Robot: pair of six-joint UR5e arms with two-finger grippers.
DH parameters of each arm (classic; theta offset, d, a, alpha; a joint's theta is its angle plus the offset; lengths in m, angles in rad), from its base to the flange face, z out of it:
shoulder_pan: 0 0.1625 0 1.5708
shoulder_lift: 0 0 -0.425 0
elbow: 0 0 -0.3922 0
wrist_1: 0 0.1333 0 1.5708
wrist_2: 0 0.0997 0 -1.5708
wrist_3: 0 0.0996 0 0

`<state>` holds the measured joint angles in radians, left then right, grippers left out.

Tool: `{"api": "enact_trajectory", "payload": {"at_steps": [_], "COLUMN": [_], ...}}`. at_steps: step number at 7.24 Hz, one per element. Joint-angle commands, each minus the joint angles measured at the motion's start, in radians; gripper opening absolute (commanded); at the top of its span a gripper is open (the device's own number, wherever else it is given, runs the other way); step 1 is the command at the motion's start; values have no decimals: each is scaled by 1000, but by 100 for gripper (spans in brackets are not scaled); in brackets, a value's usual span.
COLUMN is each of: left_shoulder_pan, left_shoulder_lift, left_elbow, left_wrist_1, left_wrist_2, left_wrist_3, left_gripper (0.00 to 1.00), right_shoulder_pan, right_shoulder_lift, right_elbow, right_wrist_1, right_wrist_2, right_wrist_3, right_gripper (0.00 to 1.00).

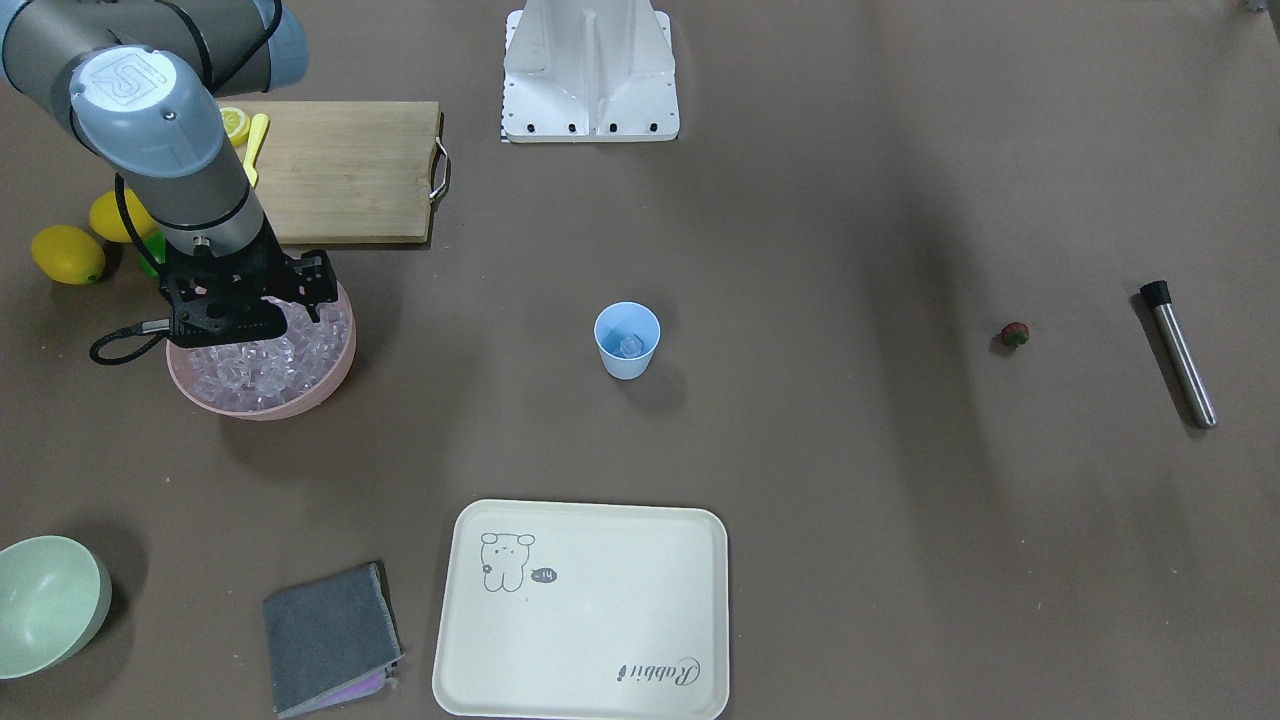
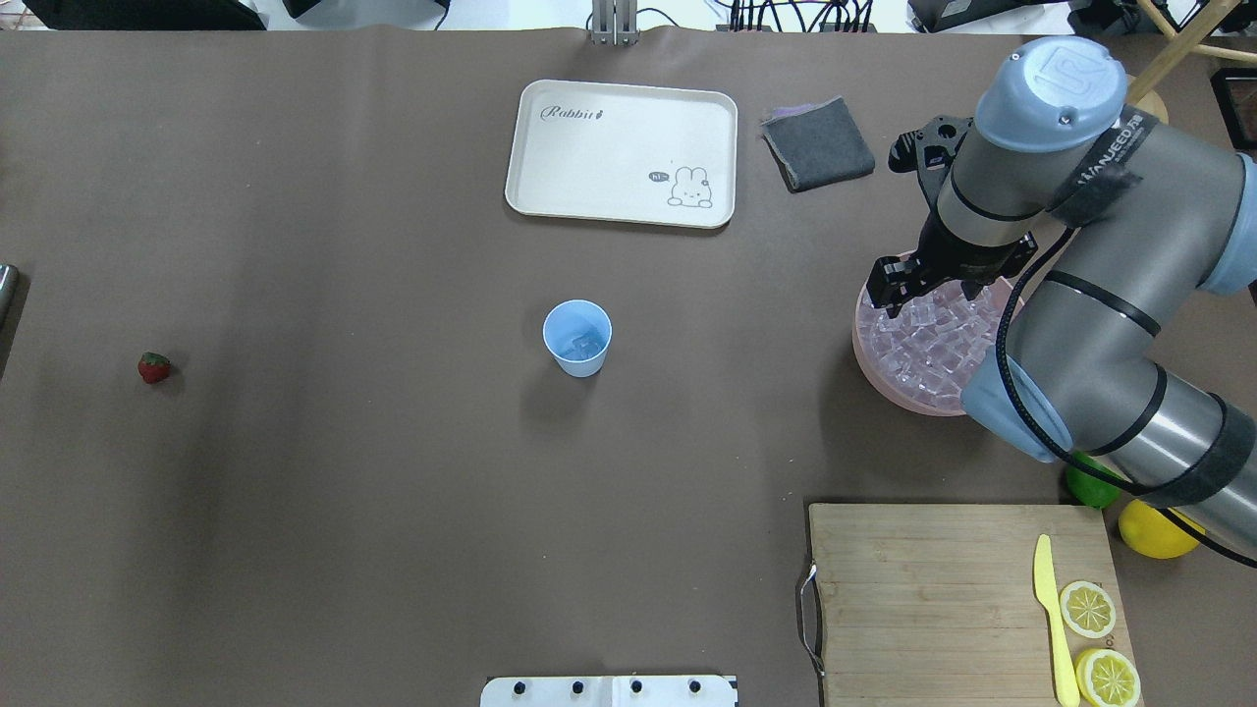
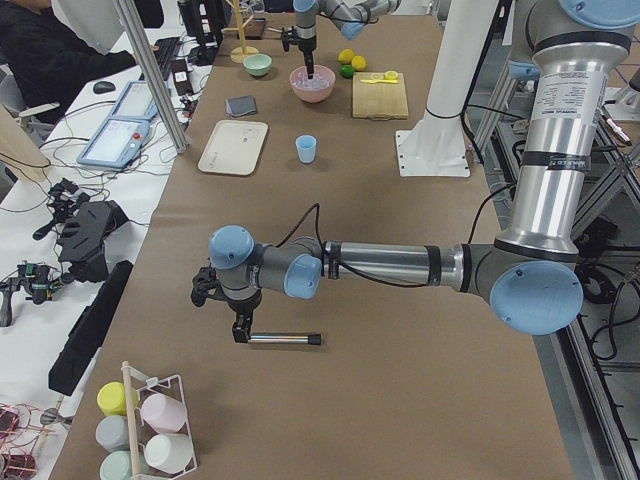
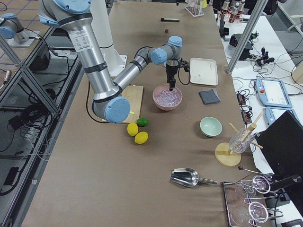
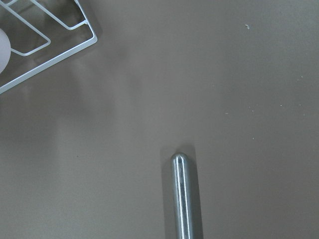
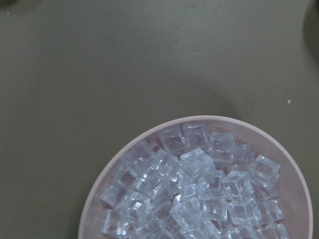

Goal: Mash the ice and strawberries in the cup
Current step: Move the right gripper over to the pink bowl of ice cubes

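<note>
The light-blue cup stands upright mid-table with one ice cube in it. More ice fills the pink bowl. My right gripper points down over that ice; its fingers show below the wrist. The strawberry lies alone on the table. My left gripper hangs well above one end of a steel muddler. No fingers show in the left wrist view, so I cannot tell its state.
A cream tray and a grey cloth lie beyond the cup. A cutting board carries lemon slices and a yellow knife. Whole lemons, a lime, a pale-green bowl and a wire cup rack stand around.
</note>
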<state>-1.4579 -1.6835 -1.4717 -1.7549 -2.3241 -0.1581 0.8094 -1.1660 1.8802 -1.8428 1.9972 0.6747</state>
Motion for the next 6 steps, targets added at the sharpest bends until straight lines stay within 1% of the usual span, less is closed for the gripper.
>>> {"api": "enact_trajectory", "payload": {"at_steps": [1,2,4,6], "left_shoulder_pan": [2,2,2,4], "left_shoulder_lift": [1,1,1,1], "left_elbow": [1,1,-2,1], "left_wrist_1": [0,0,0,0], "left_wrist_2": [0,2,0,0], "left_wrist_3": [-1,-1,-1,-1], "left_gripper": [98,98,98,98], "right_shoulder_pan": [-18,-6,-9,-16], "right_shoulder_lift": [-30,-38,-20,-9], "right_elbow": [-18,-16,-29,-36], "right_wrist_1": [-1,-3,-13,-36], "right_wrist_2": [-76,-78,-75,-77], "right_wrist_3": [-99,-147,-136,-84], "right_gripper": [87,87,87,87]}}
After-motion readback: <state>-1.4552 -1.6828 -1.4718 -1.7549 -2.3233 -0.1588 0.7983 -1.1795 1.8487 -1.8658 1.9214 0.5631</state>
